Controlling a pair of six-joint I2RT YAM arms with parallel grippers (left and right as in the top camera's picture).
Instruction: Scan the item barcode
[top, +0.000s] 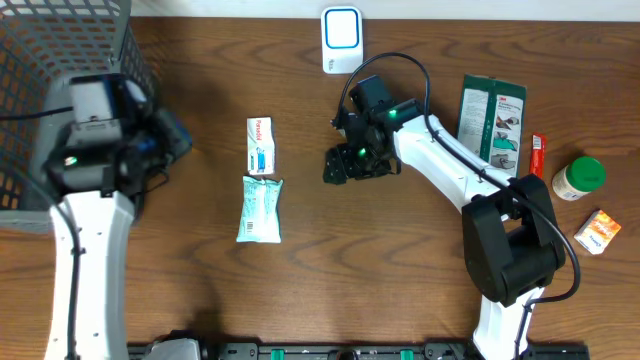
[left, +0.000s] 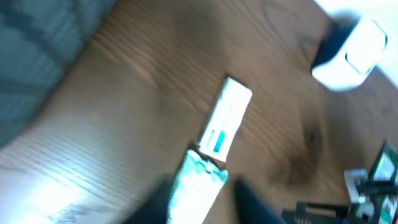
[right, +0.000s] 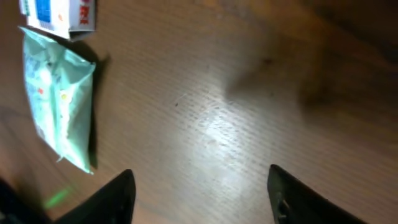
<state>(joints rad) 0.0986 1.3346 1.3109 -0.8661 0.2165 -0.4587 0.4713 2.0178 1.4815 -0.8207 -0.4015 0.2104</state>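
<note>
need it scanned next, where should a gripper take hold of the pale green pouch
Across the narrow width of the pale green pouch, mid-length, coming straight down. It lies flat, both long edges face bare wood, while the white box crowds its far end.

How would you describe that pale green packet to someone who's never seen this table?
From the grey mesh basket in the overhead view's top-left corner, look right to two items lying end to end. The packet is the one nearer the robot; unlike the stiff white box beyond it, it is soft and pale green.
</note>
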